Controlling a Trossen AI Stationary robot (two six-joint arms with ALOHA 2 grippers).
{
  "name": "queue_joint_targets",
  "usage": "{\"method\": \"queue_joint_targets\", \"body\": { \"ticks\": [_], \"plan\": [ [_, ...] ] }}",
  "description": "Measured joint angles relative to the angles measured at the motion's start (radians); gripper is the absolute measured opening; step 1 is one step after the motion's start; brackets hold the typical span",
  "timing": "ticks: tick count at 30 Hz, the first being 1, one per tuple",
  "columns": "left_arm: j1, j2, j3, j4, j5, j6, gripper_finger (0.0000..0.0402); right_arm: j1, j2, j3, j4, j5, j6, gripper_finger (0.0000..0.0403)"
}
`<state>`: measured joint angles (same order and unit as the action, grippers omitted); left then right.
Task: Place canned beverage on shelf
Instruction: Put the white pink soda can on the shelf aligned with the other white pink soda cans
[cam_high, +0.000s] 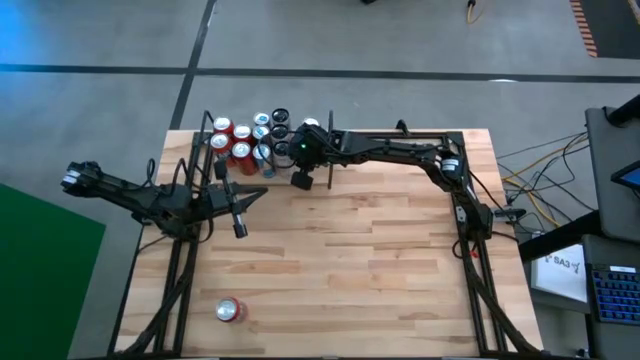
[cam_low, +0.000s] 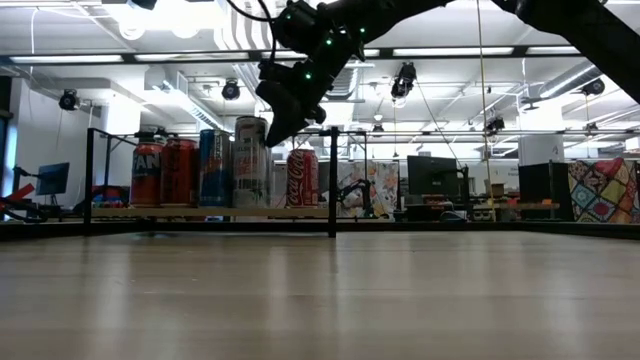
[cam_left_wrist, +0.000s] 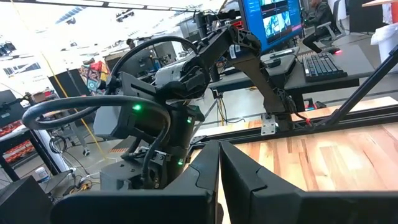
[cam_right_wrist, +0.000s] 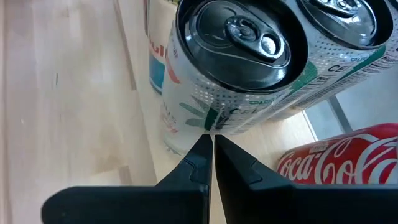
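Observation:
The shelf, a light wood board with thin black rods around it, stands at the table's far left. Several cans stand upright on it, among them a white can with green print and a red Coca-Cola can. My right gripper is shut, reaching in slanting down, with its tips at the white can's upper side. Another red can stands upright near the table's front left. My left gripper is shut and hangs level over the table's left part, holding nothing. My right gripper has its shut fingertips against the white can's side wall, a little below the top rim. The fingers come slanting down from the table's right side. The can stands upright on the shelf board among the other cans.
A black upright rod rises at the shelf's right end, close to the right arm. The cans stand tight together, a second white can right beside the touched one. Bare wood tabletop spreads across the middle and near side.

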<state>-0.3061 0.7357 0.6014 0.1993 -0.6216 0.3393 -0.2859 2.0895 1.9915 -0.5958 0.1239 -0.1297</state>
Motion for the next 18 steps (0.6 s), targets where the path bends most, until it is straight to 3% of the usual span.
{"method": "queue_joint_targets", "body": {
  "ticks": [18],
  "plan": [
    [0.0,0.0,0.0,-0.008,0.0,-0.007,0.0,-0.008,0.0,0.0,0.011,0.001,0.003,0.0009]
  ]
}}
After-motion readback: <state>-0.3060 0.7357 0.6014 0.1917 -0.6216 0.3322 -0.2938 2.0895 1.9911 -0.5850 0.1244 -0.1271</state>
